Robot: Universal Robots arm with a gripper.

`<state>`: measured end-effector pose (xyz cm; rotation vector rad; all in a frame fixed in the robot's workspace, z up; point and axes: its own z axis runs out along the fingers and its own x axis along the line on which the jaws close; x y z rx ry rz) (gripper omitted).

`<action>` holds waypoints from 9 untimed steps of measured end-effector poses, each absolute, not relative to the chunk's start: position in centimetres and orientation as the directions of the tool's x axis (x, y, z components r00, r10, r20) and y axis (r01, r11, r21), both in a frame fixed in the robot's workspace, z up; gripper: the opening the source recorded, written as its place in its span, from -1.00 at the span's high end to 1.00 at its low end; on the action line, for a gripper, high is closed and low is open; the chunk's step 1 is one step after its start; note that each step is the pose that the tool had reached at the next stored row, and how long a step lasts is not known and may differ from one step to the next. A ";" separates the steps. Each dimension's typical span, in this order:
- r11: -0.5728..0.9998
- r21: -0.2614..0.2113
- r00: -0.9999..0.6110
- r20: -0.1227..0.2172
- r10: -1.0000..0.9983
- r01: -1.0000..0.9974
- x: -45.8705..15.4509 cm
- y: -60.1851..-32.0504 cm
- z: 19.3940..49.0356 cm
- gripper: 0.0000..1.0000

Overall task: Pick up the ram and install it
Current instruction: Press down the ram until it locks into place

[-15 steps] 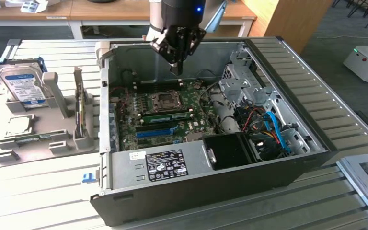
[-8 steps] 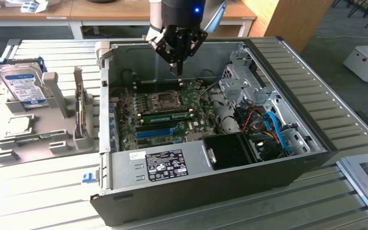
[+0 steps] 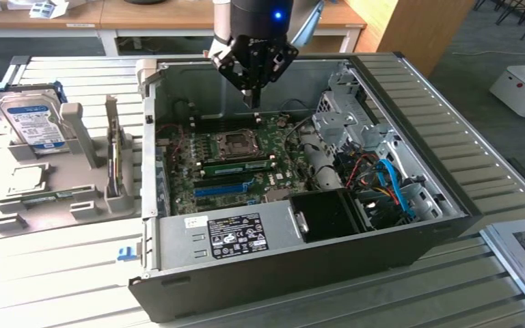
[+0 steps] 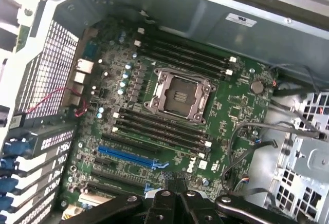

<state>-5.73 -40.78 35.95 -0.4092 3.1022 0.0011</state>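
Black gripper [image 3: 254,102] hangs fingers-down over the open grey metal computer case [image 3: 409,253], top centre of the exterior view.
Its fingers are pressed together, holding nothing. The slim green ram stick [image 3: 237,164] sits slotted in the green motherboard [image 4: 234,111] beside the square silver CPU socket [image 4: 180,96]. The case rests on a pale slatted table [image 3: 52,287].

The arm hangs straight down; its hand [image 3: 254,102] points downward, fingers seemingly pressed together and holding nothing.

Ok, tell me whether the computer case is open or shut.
Open. The computer case is uncovered on its upward side, leaving the motherboard and CPU socket exposed, with the gripper above the opening.
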 end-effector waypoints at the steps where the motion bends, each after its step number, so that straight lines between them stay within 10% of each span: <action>1: 0.968 -0.001 -0.968 -0.013 -0.251 -0.251 -5.7 -40.8 35.9 0.80; 9: 0.985 -0.001 -0.985 -0.013 -0.170 -0.170 -5.7 -40.8 35.9 0.80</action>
